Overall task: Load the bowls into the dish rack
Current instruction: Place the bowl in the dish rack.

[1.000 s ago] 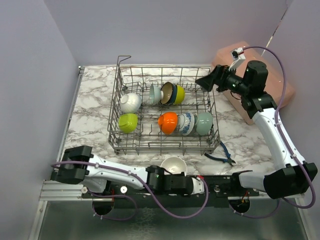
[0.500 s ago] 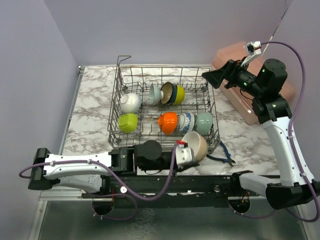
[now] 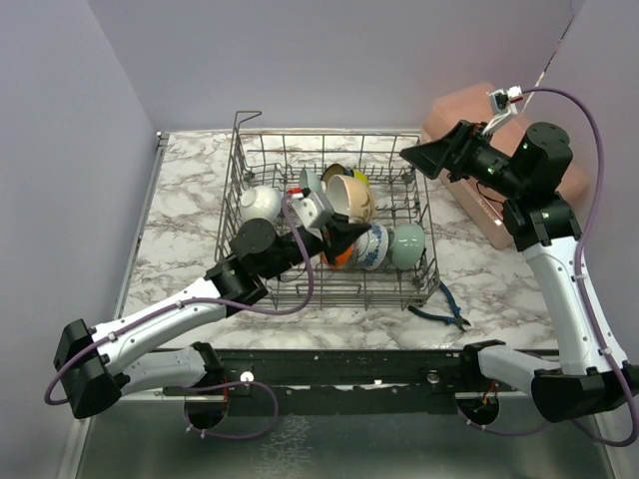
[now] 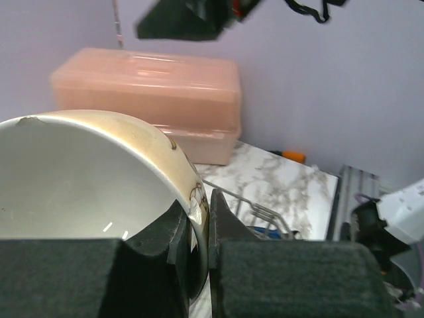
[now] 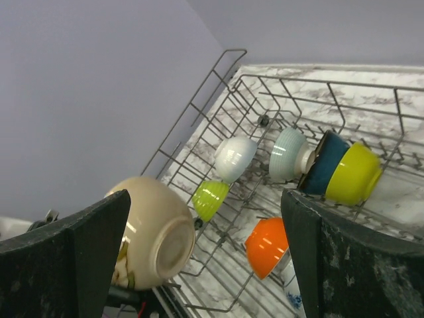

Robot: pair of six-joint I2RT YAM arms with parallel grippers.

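Observation:
My left gripper [image 3: 329, 213] is shut on the rim of a beige bowl [image 3: 349, 197], one finger inside and one outside [image 4: 209, 218]. It holds the bowl tilted above the middle of the grey wire dish rack [image 3: 236, 160]. In the rack stand a white bowl [image 3: 260, 204], a lime green bowl [image 5: 211, 199], an orange bowl [image 5: 268, 246], a blue-patterned bowl [image 3: 373, 244] and a mint bowl [image 3: 405, 244]. In the back row are a pale mint bowl [image 5: 288, 154], a dark teal bowl [image 5: 324, 165] and a yellow-green bowl [image 5: 354, 173]. My right gripper [image 3: 419, 158] hangs open and empty over the rack's back right corner.
A pink translucent box [image 3: 519, 170] stands at the back right, under my right arm. Blue-handled pliers [image 3: 439, 309] lie on the marble table just right of the rack's front corner. Purple walls close in the left and back sides.
My left arm has carried the beige bowl from the table's front edge up and back over the rack's middle. The right gripper has hardly moved in the last half second.

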